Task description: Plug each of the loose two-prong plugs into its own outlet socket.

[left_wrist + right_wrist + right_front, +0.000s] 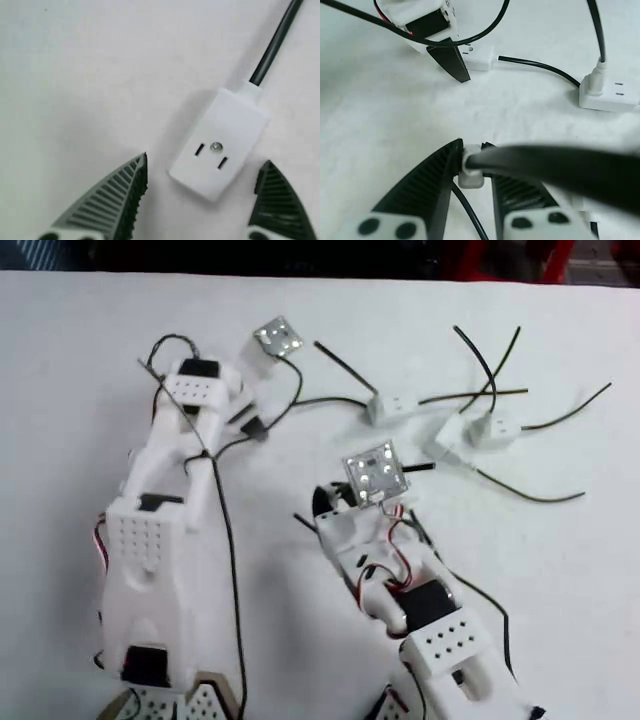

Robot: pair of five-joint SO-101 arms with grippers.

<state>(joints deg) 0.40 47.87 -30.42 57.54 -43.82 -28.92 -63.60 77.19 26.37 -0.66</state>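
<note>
Plainly, the left gripper stands with its jaws wide apart on either side of a white socket, touching neither side of it. The socket lies flat on the white table, its two slots facing up and a black cord running out of its far end.

The right gripper is clamped on a small white plug, held low over the table, well short of the sockets. The plug's thick black lead sweeps off to one side close to the camera. Its prongs are hidden, so I cannot tell which way they point.

Farther off in the right wrist view, a dark finger of the left gripper sits just beside the first socket. Off to the side lies a second socket with a second plug that appears to be seated in it.
</note>
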